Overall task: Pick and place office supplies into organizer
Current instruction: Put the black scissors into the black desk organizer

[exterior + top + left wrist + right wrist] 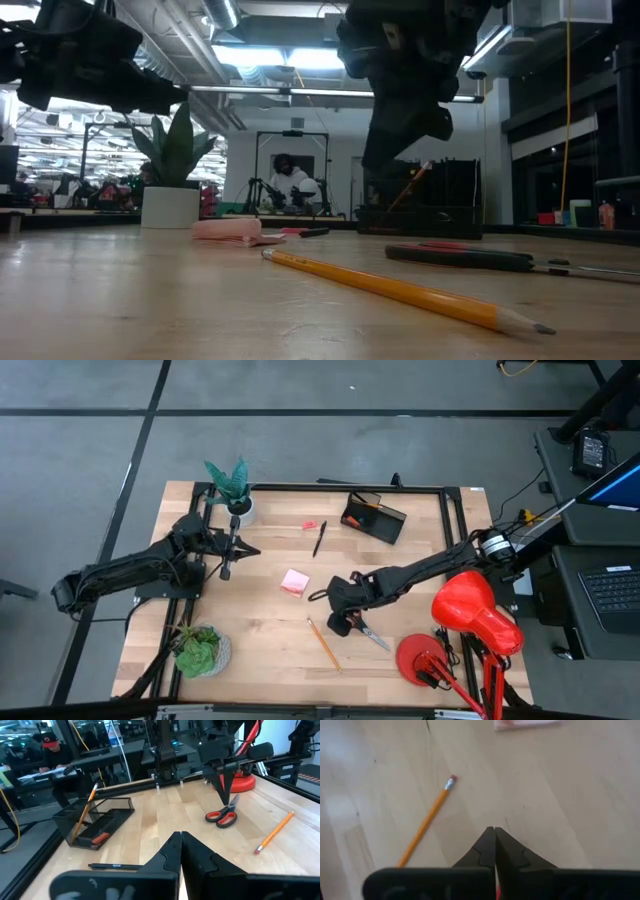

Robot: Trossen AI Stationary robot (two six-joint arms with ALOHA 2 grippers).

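Orange pencil (400, 291) up front, low — both grippers' jaws closed, empty, also in wrist views — scissors (222, 815) beyond.

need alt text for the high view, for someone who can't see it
Overhead view of a wooden table: the right claw hovers by red-handled scissors, shut and empty. An orange pencil, pink sticky-note pad and black pen lie loose; the black organizer sits at the far edge. The left claw waits, shut.
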